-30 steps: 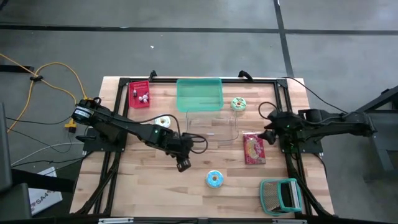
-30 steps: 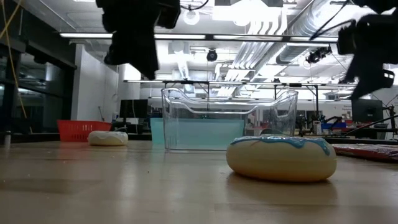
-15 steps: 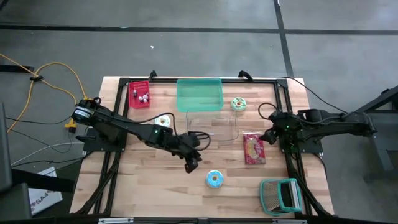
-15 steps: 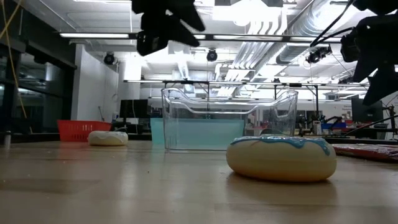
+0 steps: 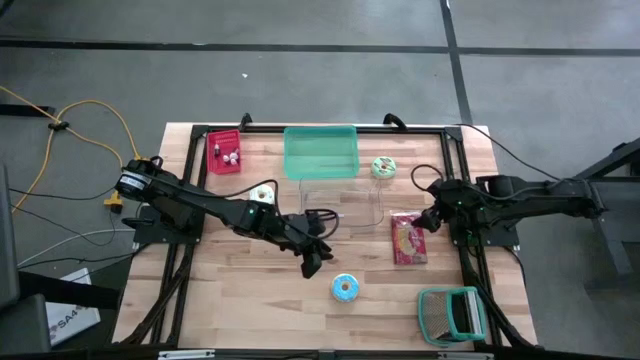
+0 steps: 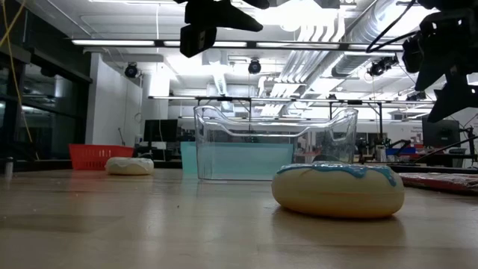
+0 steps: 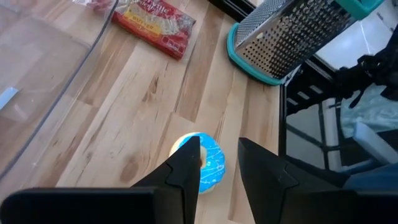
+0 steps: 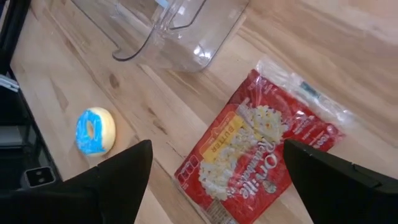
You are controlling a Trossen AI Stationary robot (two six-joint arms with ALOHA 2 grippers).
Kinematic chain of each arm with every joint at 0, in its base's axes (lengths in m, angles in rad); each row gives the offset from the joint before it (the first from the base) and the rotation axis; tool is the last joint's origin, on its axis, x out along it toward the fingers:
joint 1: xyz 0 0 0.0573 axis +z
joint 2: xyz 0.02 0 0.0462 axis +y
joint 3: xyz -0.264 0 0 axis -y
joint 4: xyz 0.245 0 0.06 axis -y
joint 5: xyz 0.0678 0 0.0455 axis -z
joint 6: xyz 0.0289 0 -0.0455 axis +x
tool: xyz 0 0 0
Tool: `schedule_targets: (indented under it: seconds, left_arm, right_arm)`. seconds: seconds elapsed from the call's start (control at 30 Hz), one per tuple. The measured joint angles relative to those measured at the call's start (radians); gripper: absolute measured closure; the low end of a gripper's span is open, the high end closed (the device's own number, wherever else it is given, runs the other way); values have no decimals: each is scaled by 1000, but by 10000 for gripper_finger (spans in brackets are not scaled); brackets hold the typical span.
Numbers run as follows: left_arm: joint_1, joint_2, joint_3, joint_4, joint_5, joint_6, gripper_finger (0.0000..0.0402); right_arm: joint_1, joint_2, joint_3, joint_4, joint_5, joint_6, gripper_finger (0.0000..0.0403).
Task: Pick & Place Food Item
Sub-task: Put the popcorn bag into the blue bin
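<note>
I've got the left gripper (image 5: 312,262) out over the table centre, hanging in the air w/ nothing in it; fingers (image 7: 186,171) stand a narrow gap apart. The blue-iced donut (image 5: 344,288) lies flat on the wood at about 4 o'clock from that gripper, near but not touching, and shows just past the fingertips in the left wrist view. I read this as the approach step, pick not yet begun. Next I'd need to spread the fingers wider, since the gap looks too slim for the donut, centre over it, then drop to the table. Drop-off is prob the clear bin (image 5: 338,208) at 12 o'clock from the donut. Right gripper (image 5: 432,216) waits at the table's 3 o'clock side, jaws wide apart, above the popcorn bag (image 5: 407,238)
</note>
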Motion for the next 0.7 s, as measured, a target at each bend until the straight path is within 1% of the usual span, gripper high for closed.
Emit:
schedule_targets:
  seconds: [0.23, 0.33, 0.57, 0.7]
  left_arm:
    - [4, 0, 0, 31, 0, 77, 297]
    - [6, 0, 0, 50, 0, 157, 297]
    - [12, 0, 0, 64, 2, 407, 297]
    - [12, 0, 0, 64, 2, 504, 297]
  right_arm:
    - [0, 31, 0, 11, -43, 37, 53]
    - [0, 39, 0, 5, -58, 71, 53]
    - [0, 50, 0, -20, -106, 171, 53]
    - [0, 63, 0, -41, -139, 233, 53]
